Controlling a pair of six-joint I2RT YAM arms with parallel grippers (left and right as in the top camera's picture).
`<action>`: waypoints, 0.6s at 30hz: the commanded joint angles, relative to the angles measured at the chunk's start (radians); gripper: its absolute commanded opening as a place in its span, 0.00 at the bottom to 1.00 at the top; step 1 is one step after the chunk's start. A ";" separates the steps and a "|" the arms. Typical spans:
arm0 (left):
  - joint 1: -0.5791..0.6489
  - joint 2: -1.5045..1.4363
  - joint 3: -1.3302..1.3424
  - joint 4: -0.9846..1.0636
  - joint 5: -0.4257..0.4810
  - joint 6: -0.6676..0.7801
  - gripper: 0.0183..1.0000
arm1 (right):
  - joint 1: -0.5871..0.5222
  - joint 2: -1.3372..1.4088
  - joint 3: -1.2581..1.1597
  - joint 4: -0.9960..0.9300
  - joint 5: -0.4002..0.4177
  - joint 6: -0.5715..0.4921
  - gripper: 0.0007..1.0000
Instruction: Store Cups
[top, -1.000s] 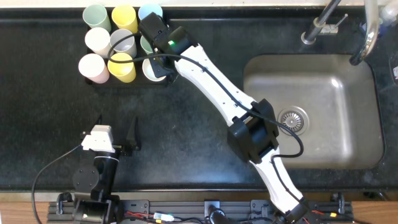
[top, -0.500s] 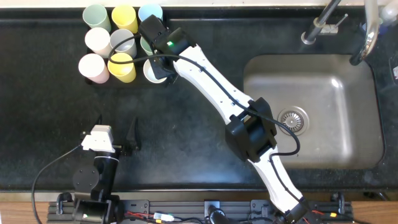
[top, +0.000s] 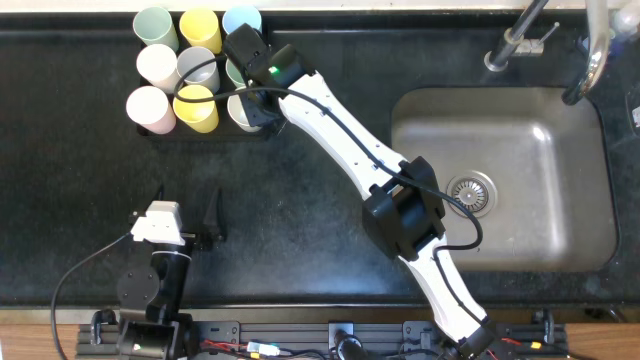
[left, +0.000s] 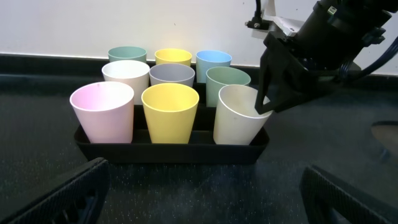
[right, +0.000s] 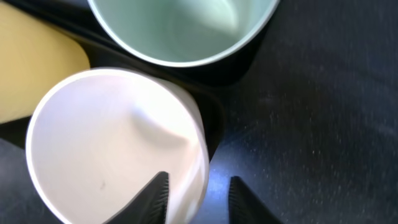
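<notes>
A black tray (left: 171, 152) at the back left of the counter holds several cups in rows. A pink cup (top: 150, 110) and a yellow cup (top: 195, 108) stand in its front row. The cream cup (left: 239, 118) sits in the front right slot, leaning a little. My right gripper (right: 199, 186) is opening at the cream cup's (right: 112, 143) rim, one finger inside and one outside; from the left wrist it shows at the right gripper (left: 268, 102). My left gripper (top: 188, 205) rests open near the counter's front, facing the tray with nothing between its fingers.
A steel sink (top: 500, 180) with a faucet (top: 520, 40) takes up the right side. Dark counter (top: 300, 220) lies between the tray and the left arm. A green cup (right: 180, 25) stands just behind the cream one.
The right gripper has begun to open, the cream cup still in the tray. The left arm has not moved.
</notes>
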 joint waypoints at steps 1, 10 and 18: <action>-0.008 -0.012 -0.001 -0.005 -0.002 0.021 1.00 | -0.014 -0.070 0.024 0.011 -0.034 -0.037 0.42; -0.008 -0.012 -0.001 -0.005 -0.002 0.021 1.00 | -0.142 -0.334 0.024 -0.032 -0.107 -0.163 0.76; -0.008 -0.012 -0.001 -0.005 -0.002 0.021 1.00 | -0.366 -0.529 0.021 -0.226 -0.152 -0.396 1.00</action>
